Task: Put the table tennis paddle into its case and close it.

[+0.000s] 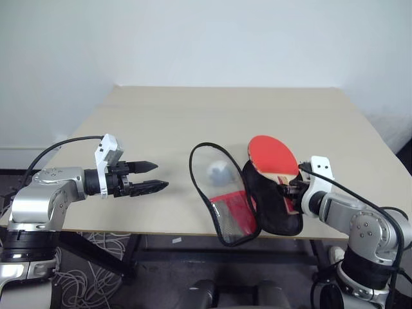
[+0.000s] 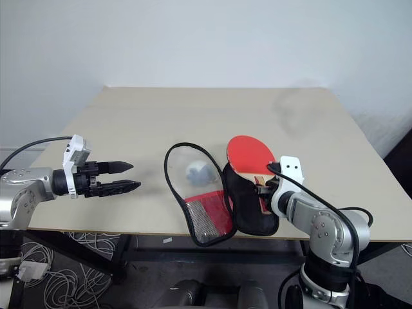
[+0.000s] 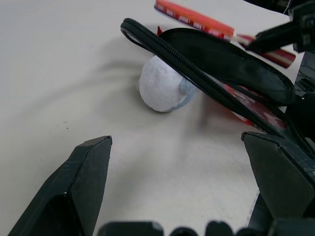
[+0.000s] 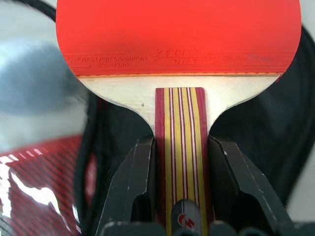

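Risk: our right gripper (image 4: 179,162) clamps the red-faced wooden-handled paddle (image 1: 273,156) by its handle over the open black-lined zip case (image 1: 248,203) at the table's (image 1: 161,129) near edge, our left gripper (image 1: 145,177) open and empty, so the raised clear flap may snag the blade.

Right gripper (image 2: 262,189) apparently holding paddle (image 2: 250,156) over case (image 2: 248,209).

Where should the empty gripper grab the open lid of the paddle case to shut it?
Probably the lid's black zip rim at its far, rounded end. The case lies open, its clear lid tilted up toward the left gripper, which is open. Coming from the robot's left, it could pinch that raised edge and fold it over the table tennis paddle, avoiding the white fuzzy ball.
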### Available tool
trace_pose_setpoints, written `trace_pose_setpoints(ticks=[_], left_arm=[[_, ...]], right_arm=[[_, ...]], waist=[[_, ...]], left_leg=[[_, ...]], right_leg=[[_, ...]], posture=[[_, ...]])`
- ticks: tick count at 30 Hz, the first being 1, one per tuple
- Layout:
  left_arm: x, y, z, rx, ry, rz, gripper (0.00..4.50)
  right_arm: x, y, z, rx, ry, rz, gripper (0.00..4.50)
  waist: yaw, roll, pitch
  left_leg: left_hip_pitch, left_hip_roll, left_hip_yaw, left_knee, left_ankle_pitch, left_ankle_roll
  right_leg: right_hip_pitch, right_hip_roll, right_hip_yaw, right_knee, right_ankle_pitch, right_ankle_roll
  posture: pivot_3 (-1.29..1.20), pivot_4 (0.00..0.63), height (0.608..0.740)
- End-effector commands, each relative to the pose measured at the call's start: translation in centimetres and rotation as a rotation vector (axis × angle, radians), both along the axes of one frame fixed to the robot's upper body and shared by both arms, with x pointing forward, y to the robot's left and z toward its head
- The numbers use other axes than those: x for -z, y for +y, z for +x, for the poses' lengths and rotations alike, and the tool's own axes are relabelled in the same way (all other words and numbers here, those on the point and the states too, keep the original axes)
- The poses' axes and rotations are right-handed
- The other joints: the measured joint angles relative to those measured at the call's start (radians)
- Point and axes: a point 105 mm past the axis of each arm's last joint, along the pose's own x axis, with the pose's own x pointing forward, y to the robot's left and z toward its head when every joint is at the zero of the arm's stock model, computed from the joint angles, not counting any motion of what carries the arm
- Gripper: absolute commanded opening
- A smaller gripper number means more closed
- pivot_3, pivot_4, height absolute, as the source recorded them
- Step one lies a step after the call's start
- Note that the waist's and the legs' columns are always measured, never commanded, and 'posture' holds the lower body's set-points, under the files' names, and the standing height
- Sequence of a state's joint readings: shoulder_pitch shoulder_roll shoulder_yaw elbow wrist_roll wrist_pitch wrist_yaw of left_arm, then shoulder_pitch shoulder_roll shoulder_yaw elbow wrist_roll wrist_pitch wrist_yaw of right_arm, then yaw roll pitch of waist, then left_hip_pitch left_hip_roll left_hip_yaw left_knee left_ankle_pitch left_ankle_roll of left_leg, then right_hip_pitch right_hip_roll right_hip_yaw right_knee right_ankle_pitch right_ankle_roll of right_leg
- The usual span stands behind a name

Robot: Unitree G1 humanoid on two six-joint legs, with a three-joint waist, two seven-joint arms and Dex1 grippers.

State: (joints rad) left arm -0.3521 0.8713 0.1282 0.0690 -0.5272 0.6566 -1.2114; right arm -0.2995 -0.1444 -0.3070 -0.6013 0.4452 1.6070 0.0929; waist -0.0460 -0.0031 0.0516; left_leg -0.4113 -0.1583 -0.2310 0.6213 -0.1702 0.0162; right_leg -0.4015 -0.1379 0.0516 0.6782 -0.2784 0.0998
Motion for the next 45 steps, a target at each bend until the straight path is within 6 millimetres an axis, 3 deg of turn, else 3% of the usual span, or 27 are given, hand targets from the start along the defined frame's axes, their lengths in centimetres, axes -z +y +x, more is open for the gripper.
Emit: trace_pose_setpoints(ticks=[1,12,33,42,45], left_arm=[[-0.9,-0.1,0.0,0.013,-0.027,0.006,4.5],[-0.9,-0.1,0.1,0.012,-0.025,0.008,4.5],[-0.9,-0.2,0.2,0.007,-0.029,0.003,4.5],[-0.8,-0.3,0.2,0.008,-0.024,0.003,4.5],[-0.7,-0.3,0.2,0.007,-0.024,0.002,4.5]], right_arm=[[-0.7,0.8,-0.7,-0.032,-0.039,-0.01,1.1],[0.7,0.5,-1.3,0.008,0.015,-0.033,1.1],[0.3,1.9,-0.5,-0.008,0.003,-0.021,1.1],[0.0,1.9,-0.5,-0.026,-0.006,-0.03,4.32],[0.0,1.6,-0.5,-0.026,-0.004,-0.04,4.48]], waist=[[0.0,0.0,0.0],[0.0,0.0,0.0],[0.0,0.0,0.0],[0.0,0.0,0.0],[0.0,0.0,0.0]], left_leg=[[0.0,0.0,0.0,0.0,0.0,0.0],[0.0,0.0,0.001,-0.001,0.0,0.0],[0.0,0.001,0.001,-0.001,0.0,0.0],[0.0,0.001,0.001,-0.001,0.0,0.0],[0.0,0.001,0.001,-0.001,0.0,0.0]], right_leg=[[0.0,0.0,0.0,0.0,0.0,0.0],[-0.001,0.0,0.001,0.0,0.0,0.0],[-0.002,0.001,0.001,0.0,0.0,0.0],[-0.002,0.001,0.001,0.0,0.0,0.0],[-0.002,0.001,0.001,0.0,0.0,0.0]], posture=[[0.0,0.0,0.698],[0.0,0.0,0.698],[0.0,0.0,0.698],[0.0,0.0,0.698],[0.0,0.0,0.698]])
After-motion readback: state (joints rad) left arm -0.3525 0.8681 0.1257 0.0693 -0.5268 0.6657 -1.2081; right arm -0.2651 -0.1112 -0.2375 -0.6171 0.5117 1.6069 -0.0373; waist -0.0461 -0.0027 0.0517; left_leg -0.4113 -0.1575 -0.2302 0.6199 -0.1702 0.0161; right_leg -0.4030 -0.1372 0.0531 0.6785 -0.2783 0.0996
